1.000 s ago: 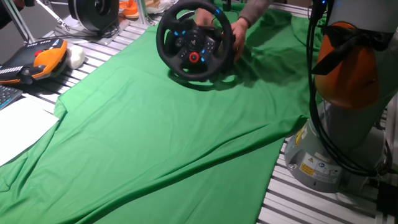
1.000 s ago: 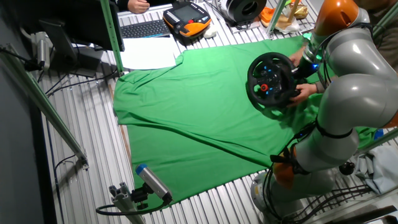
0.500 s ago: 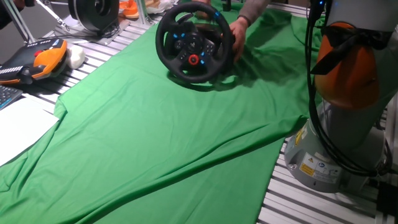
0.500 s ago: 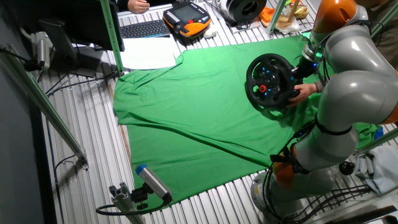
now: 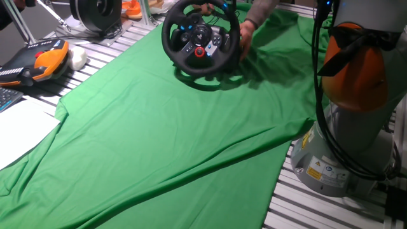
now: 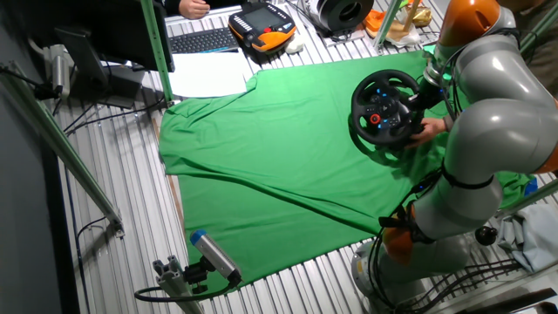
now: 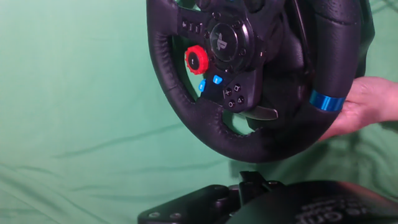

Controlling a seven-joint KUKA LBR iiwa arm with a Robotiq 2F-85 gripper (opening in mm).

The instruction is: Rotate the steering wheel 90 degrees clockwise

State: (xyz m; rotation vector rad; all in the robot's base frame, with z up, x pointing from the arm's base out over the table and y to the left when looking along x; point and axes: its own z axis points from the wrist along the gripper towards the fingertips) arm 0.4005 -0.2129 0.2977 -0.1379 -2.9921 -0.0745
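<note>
Taking the green cloth [image 5: 165, 140] as the landmark: off its left edge lie white paper [image 5: 16, 130] and an orange-and-black handheld controller [image 5: 38, 60]. Beyond its far left corner stands a round black-and-silver drum [image 5: 95, 13]. No container shows its contents.

The steering wheel [image 5: 201, 44] stands on the cloth's far side, a person's hand [image 5: 245, 35] touching its right rim. Compared with half a second ago, it sits slightly farther back and its red knob [image 7: 196, 60] has shifted right.

Right of the cloth rises the robot arm [image 6: 488, 131]. The jaws are shut.
</note>
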